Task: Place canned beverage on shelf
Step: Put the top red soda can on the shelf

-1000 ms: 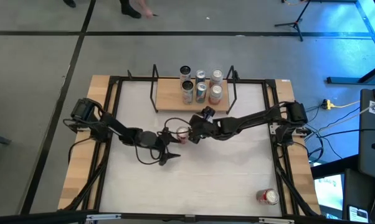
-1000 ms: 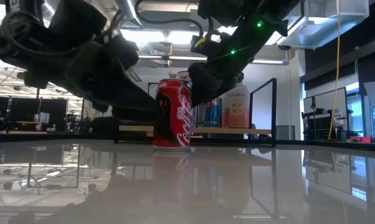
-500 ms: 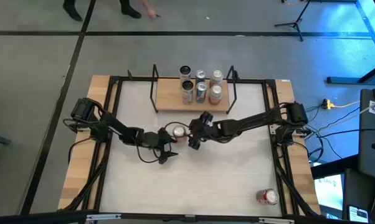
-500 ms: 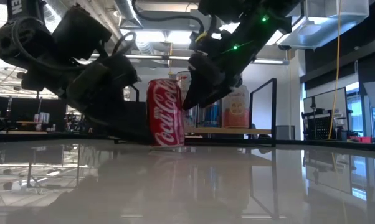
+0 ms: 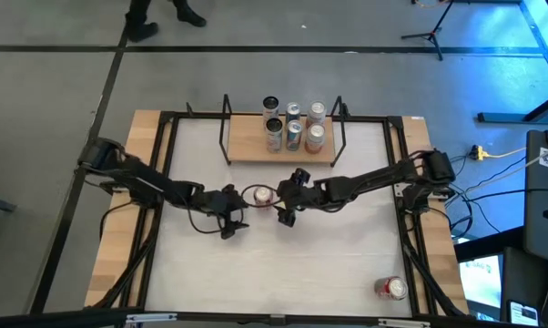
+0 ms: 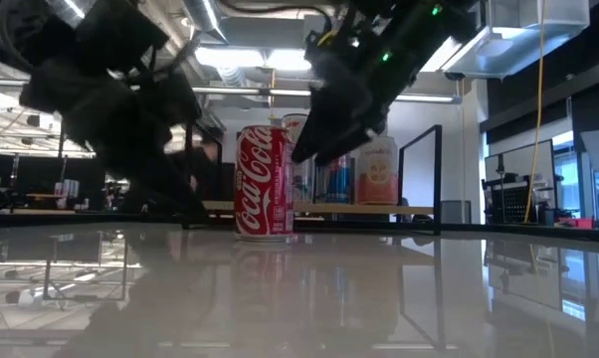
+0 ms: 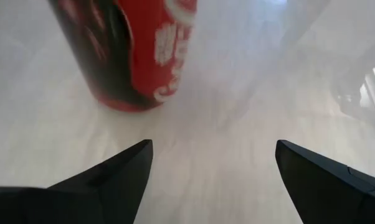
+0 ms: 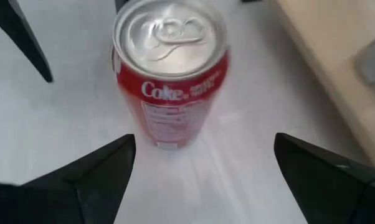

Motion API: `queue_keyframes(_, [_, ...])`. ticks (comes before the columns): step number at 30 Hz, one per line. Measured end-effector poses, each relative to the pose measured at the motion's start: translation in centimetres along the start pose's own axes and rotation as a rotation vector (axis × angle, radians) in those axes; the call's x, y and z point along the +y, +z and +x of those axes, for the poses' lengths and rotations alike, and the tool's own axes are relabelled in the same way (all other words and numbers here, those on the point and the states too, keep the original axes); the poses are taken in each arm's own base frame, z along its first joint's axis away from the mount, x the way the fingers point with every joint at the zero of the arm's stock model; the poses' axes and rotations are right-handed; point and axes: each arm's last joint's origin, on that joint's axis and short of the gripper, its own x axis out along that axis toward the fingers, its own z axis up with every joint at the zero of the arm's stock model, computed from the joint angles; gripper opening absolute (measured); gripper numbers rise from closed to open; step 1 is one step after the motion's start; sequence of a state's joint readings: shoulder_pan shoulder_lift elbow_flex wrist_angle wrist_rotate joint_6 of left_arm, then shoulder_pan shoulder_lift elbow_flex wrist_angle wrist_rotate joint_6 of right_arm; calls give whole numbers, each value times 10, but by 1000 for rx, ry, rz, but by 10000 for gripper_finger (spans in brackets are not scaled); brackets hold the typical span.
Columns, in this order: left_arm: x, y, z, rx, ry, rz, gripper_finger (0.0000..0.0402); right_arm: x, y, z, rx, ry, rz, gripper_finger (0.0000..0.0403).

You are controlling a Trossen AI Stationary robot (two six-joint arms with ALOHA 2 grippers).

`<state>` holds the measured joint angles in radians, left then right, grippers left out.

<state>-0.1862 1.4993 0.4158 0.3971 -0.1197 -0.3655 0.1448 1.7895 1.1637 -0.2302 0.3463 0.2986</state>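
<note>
While both my arms crowd the middle of the frame in the high view, the Coke can (image 5: pixel 259 194) stands upright on the white counter (image 5: pixel 329 264), long axis vertical, nothing touching it. My right gripper (image 5: pixel 284 210) sits just right of it and my left gripper (image 5: pixel 233 221) just left and a bit lower; both have their fingers spread apart and hold nothing. Right wrist view looks down on the can's silver top, roughly centred between my fingers, so I'd say the right one is better lined up. For the left, the can (image 7: pixel 128 53) lies ahead and off to one side. The shelf (image 5: pixel 247 146) is straight up-frame from the can, already holding six other cans (image 5: pixel 293 125). One more red can (image 5: pixel 391 289) waits at lower right.
</note>
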Motion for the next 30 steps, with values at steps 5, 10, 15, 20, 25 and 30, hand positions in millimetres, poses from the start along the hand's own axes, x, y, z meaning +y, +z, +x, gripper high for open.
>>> queue_keyframes(5, [-4,12,-19,-45,-43,2,330,-5,8,-19,-27,-12,-13,380])
queue_keyframes(10, [-8,20,-23,-76,-95,10,330,-9,14,-35,-58,-10,-14,380])
queue_keyframes(15, [-17,44,-35,7,-105,60,330,6,7,-47,-46,-12,-37,380])
queue_keyframes(20, [-25,75,-57,101,24,150,330,21,-7,-49,-39,7,-34,380])
queue_keyframes(25, [-31,101,-71,96,89,235,330,31,-30,-46,-39,-1,-22,380])
queue_keyframes(30, [-18,119,-69,19,65,239,330,32,-47,-41,-34,6,12,380])
